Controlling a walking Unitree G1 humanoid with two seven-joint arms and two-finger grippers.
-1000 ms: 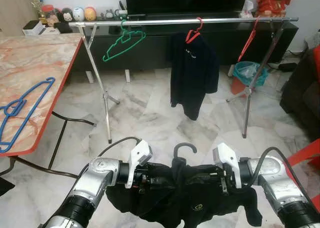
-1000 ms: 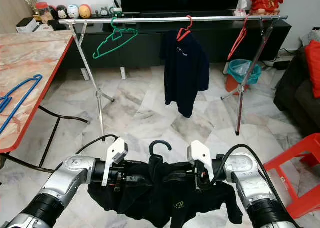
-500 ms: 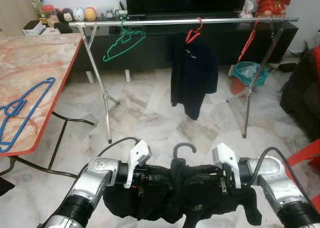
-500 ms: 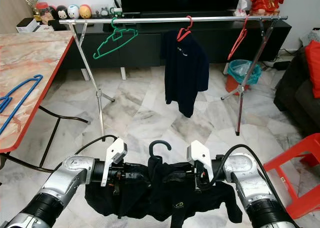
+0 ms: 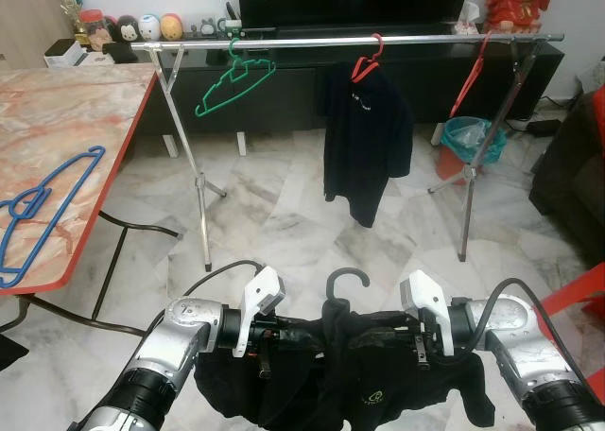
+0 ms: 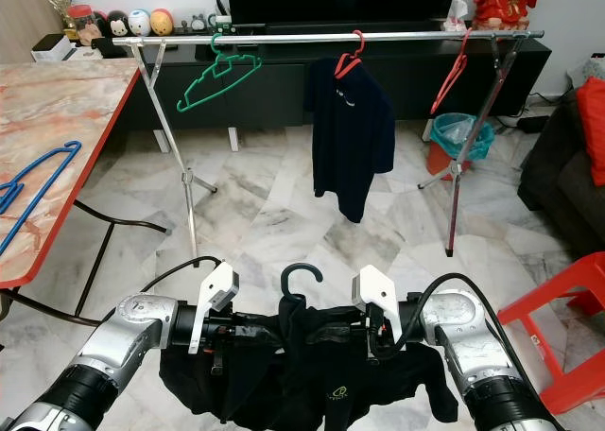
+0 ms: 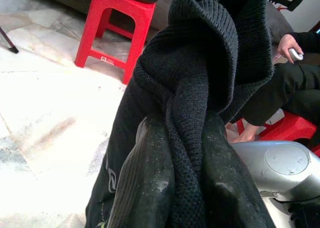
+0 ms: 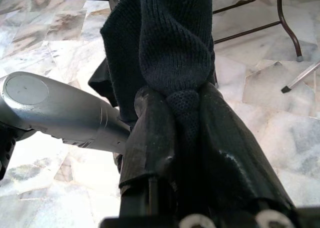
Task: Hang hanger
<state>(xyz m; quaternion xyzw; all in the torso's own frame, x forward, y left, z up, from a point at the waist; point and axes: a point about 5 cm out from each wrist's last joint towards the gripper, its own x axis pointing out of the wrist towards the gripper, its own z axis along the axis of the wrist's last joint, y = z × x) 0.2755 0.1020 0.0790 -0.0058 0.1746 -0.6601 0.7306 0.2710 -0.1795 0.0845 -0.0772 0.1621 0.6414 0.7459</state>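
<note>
Both eye views look forward and down from the robot's head, over the two silver arms to the white marble floor [image 5: 284,214] and the long silver clothes rail [image 5: 350,41] well ahead. They share nearly the whole scene, the right eye's picture set slightly to one side.

The left wrist view looks along its own black fingers [image 7: 150,183], very close on the black knitted garment [image 7: 200,63], with a red plastic stool [image 7: 115,23] and a seated person's hand [image 7: 290,45] beyond.

The right wrist view looks along its fingers [image 8: 150,138] at the same garment, close up, the other silver arm [image 8: 55,110] and floor behind.
</note>
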